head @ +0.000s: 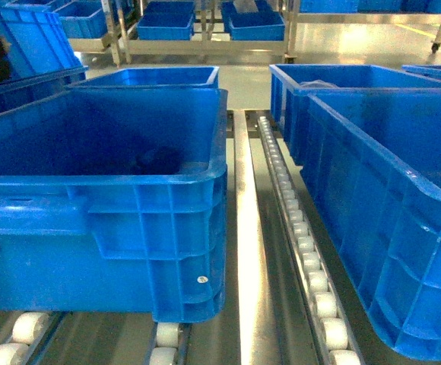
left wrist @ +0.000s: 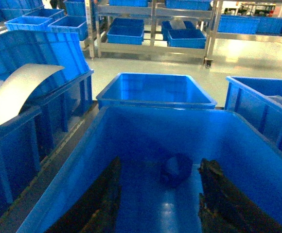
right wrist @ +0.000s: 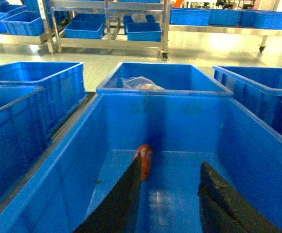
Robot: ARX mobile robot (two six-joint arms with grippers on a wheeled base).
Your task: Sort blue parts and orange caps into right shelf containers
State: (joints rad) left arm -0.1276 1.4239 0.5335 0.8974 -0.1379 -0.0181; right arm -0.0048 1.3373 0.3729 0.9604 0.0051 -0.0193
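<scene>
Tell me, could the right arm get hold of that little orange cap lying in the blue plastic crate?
Probably yes. The right gripper hangs open inside the blue plastic crate, and the small orange cap lies on the floor just beyond its left finger, with nothing between them.

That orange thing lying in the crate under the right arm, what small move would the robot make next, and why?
Probably lower the right gripper a little toward the orange cap. The fingers stand apart and empty above the crate floor, and the cap lies just beyond the left finger's tip, slightly left of the gap. So I would guess a small nudge left and forward before closing.
</scene>
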